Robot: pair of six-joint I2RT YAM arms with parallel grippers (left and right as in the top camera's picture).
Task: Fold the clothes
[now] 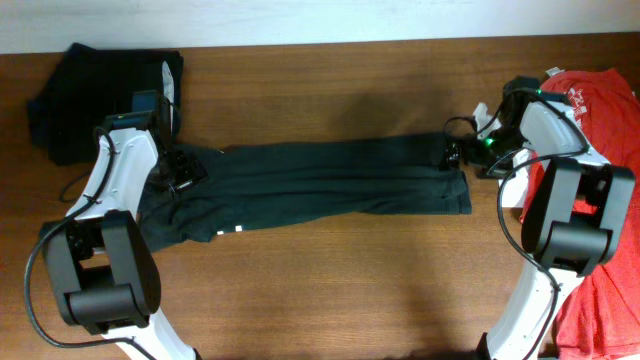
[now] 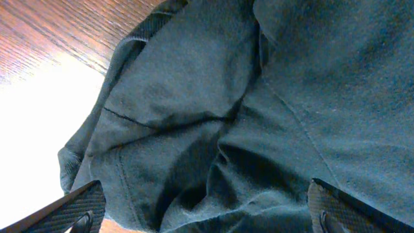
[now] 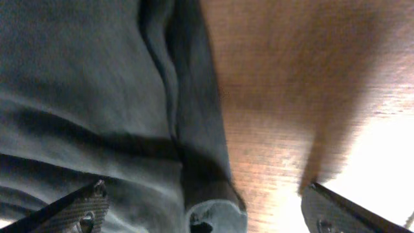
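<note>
The black trousers [image 1: 320, 185] lie stretched out left to right across the wooden table, waist end at the left and cuffs at the right. Only two small white marks show at the lower left edge; the lettering is hidden. My left gripper [image 1: 185, 170] is open over the bunched waist end, its fingers spread wide over the dark cloth [image 2: 194, 97] in the left wrist view [image 2: 207, 217]. My right gripper [image 1: 455, 155] is open over the leg cuffs; in the right wrist view [image 3: 210, 217] a cuff end [image 3: 213, 207] lies between its fingers.
A black garment [image 1: 100, 100] lies in a heap at the back left, close behind the left arm. The red T-shirt [image 1: 600, 110] lies along the right edge, under the right arm's base. Bare wood [image 1: 330, 290] lies in front of the trousers.
</note>
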